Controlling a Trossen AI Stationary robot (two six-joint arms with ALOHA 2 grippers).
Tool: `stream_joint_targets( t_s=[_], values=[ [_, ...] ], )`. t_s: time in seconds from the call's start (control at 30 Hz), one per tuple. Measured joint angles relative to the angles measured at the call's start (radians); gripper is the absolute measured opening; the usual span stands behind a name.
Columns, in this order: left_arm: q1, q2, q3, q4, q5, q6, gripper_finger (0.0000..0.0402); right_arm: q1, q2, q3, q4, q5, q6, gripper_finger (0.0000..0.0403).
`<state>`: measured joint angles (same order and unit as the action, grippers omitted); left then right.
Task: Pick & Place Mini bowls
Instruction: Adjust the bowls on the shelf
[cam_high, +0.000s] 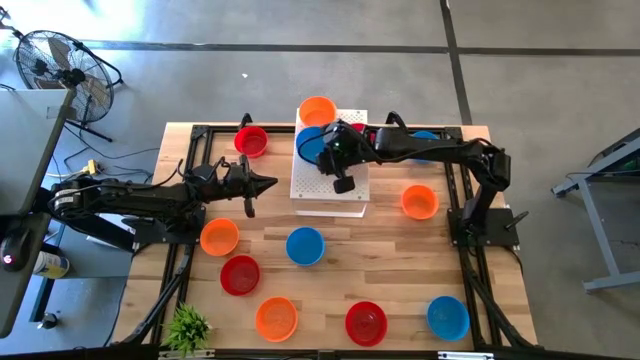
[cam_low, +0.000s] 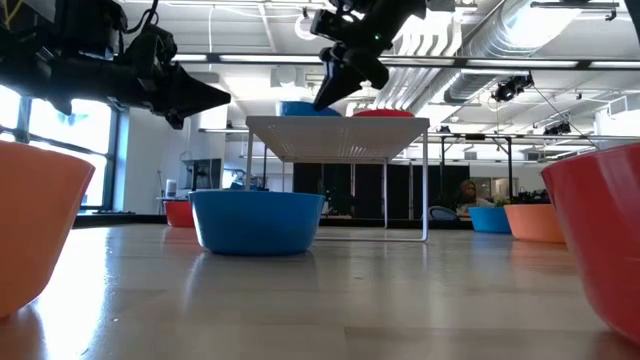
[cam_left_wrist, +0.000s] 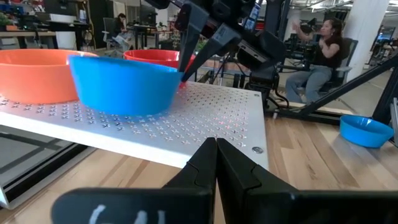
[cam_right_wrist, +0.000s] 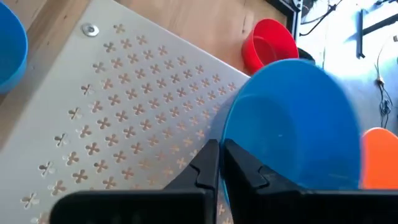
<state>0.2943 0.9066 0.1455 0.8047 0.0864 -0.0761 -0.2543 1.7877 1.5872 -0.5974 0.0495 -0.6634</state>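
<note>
A white perforated board (cam_high: 345, 190) stands on legs at the table's far middle. On it sit an orange mini bowl (cam_high: 317, 109), a blue mini bowl (cam_high: 311, 143) and a red mini bowl (cam_left_wrist: 152, 56), the red one mostly hidden under the right arm. My right gripper (cam_high: 328, 150) reaches in from the right and is shut on the blue bowl's rim. My left gripper (cam_high: 268, 183) hovers shut just left of the board, touching nothing; its joined tips (cam_left_wrist: 216, 146) point at the board's edge. My right gripper (cam_right_wrist: 221, 155) pinches the blue bowl's rim (cam_left_wrist: 177, 72) on the side facing the red bowl, apparently with one finger inside and one outside. The fingers (cam_left_wrist: 188, 37) slant down from above and from the right. The bowl's base rests on the board (cam_left_wrist: 205, 115).
Other bowls lie around the table: red (cam_high: 251, 140) at far left, orange (cam_high: 219, 237), blue (cam_high: 305, 245), red (cam_high: 240, 274), orange (cam_high: 276, 318), red (cam_high: 366, 322), blue (cam_high: 447, 316), orange (cam_high: 419, 201). A small plant (cam_high: 187, 326) stands at the near-left corner. A person (cam_left_wrist: 317, 56) sits beyond the table.
</note>
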Motion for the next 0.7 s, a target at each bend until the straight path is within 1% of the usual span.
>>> stream_joint_targets(
  t_s=[0.1, 0.23, 0.33, 0.7],
  values=[
    [0.0, 0.0, 0.0, 0.0, 0.0, 0.0, 0.0001, 0.0, -0.001, 0.0, -0.002, -0.01, -0.01, 0.0014],
    [0.0, 0.0, 0.0, 0.0, 0.0, 0.0, 0.0001, 0.0, -0.001, 0.0, 0.001, -0.055, -0.018, 0.0005],
    [0.0, 0.0, 0.0, 0.0, 0.0, 0.0, 0.0001, 0.002, -0.001, 0.0, 0.0, -0.068, -0.025, 0.0003],
    [0.0, 0.0, 0.0, 0.0, 0.0, 0.0, 0.0001, 0.02, -0.001, 0.001, 0.024, -0.069, -0.044, 0.0021]
  ],
)
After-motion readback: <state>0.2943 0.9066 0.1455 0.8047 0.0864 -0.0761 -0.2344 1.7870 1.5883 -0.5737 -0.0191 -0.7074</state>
